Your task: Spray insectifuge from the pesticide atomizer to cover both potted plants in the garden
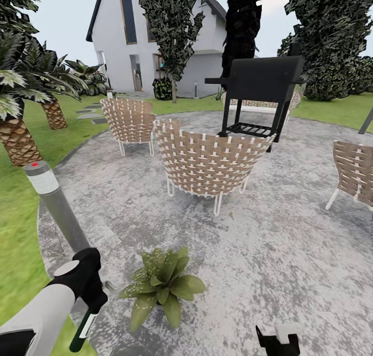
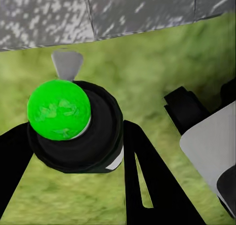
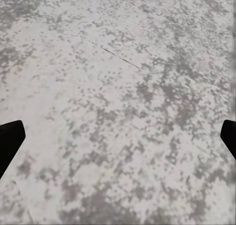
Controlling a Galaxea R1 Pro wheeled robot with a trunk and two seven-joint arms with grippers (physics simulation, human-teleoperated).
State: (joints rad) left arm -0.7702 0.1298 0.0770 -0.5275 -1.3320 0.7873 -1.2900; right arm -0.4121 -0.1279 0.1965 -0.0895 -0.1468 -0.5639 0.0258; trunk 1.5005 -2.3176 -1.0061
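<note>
The left gripper is closed on the atomizer at near left, above the seam where the paving meets the lawn. In the head view the bottle hangs below the fingers, dark green with a white label. In the left wrist view the bottle's green end faces the camera, with a black finger on each side.

Handling, as a judgement: the atomizer is small, slim and rigid, probably light. A smooth cylindrical body can rotate or slide in a two-finger grip, so hold it mid-body, across the label, with the spray head clear. The nozzle direction cannot be read from these views; confirm it before spraying.

The right gripper is at the near edge of the head view, over bare paving. In the right wrist view its two fingertips stand wide apart with nothing between them: open and empty.

Count:
- Atomizer: one, in the left gripper.
- Plant: one visible, a low rosette on the paving, just right of the left gripper.
- Chairs: three woven, one at centre, one far left, one at the right edge.
- Grill: one, black, behind the centre chair.
- Lamps: one grey bollard, near left, and at least one more far back by the house.
- Palm: two trunks at far left.
</note>
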